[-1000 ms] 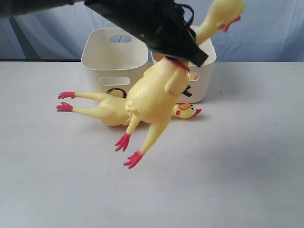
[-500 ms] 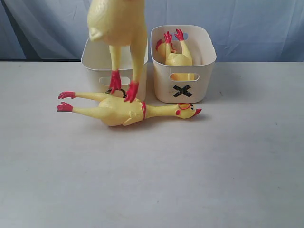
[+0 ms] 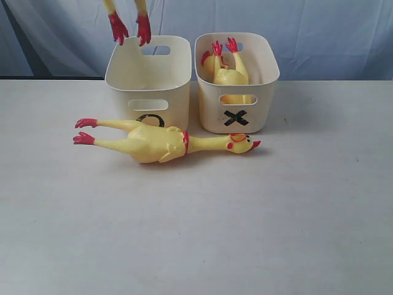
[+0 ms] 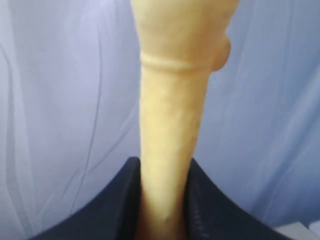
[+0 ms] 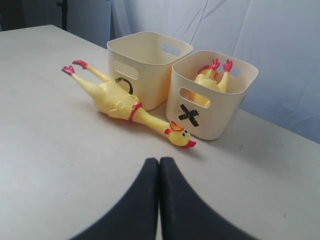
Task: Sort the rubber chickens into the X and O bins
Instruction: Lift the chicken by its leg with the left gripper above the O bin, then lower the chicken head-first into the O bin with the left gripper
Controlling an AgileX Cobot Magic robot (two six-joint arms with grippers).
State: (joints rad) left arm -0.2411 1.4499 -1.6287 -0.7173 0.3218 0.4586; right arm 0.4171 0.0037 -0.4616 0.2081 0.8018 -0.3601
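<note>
My left gripper (image 4: 163, 165) is shut on the neck of a large rubber chicken (image 4: 172, 100). In the exterior view only that chicken's red feet (image 3: 129, 27) show, dangling at the top edge above the back left of the O bin (image 3: 123, 92). A second long chicken (image 3: 153, 142) lies on the table in front of both bins, head toward the X bin (image 3: 264, 101). A smaller chicken (image 3: 226, 69) sits feet-up inside the X bin. My right gripper (image 5: 159, 161) hovers shut and empty above the table, short of the lying chicken's head (image 5: 179, 135).
The two tubs stand side by side at the back of the white table (image 3: 245, 233). A blue cloth backdrop (image 3: 331, 37) hangs behind them. The O bin's inside (image 5: 150, 47) shows nothing in it from this angle.
The held chicken has moved left from in front of the X bin and risen steeply. The left arm has left the exterior view and only the chicken's feet remain in frame.
</note>
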